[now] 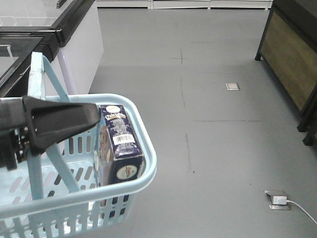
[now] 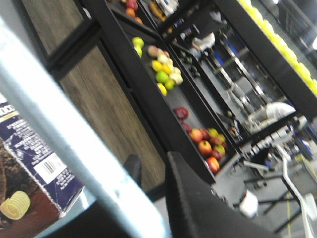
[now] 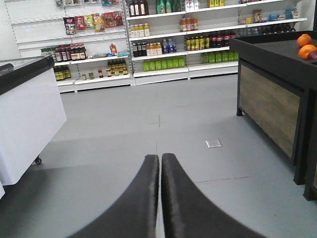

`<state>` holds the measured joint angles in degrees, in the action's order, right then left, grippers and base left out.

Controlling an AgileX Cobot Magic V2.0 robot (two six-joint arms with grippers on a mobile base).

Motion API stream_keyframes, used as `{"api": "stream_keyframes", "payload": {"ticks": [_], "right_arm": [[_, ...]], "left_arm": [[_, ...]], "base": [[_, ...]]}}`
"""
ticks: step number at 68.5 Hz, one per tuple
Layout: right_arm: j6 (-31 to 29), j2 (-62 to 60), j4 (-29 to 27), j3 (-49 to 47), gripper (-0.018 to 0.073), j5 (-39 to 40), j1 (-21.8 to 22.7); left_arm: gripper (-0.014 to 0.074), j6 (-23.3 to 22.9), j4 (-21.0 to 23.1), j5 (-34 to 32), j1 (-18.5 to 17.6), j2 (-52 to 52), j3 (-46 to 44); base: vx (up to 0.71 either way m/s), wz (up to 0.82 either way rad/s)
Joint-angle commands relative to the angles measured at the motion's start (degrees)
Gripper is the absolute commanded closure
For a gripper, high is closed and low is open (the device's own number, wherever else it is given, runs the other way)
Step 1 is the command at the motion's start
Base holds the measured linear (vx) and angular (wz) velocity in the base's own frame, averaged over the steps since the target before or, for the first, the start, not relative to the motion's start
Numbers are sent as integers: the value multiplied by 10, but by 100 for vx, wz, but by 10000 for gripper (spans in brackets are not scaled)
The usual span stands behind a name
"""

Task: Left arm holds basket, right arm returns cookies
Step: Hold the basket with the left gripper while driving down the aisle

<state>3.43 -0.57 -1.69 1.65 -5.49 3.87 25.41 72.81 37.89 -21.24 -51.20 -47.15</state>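
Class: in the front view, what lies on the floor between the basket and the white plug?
Only bare grey floor with a thin seam line, between basket and plug; the front view shows it.

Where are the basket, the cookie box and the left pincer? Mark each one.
basket (image 1: 74,197), front view, on its near rim.
cookie box (image 1: 123,139), front view, on its barcode panel.
left pincer (image 1: 96,116), front view, at its fingertips.
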Motion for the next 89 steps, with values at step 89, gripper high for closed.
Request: {"api": "stream_keyframes", "payload": {"ticks": [89], "right_arm": [[-4, -6, 3, 1, 567, 42, 2]], "left_arm": [[603, 13, 32, 73, -3, 96, 65]], "base": [[0, 0]]}}
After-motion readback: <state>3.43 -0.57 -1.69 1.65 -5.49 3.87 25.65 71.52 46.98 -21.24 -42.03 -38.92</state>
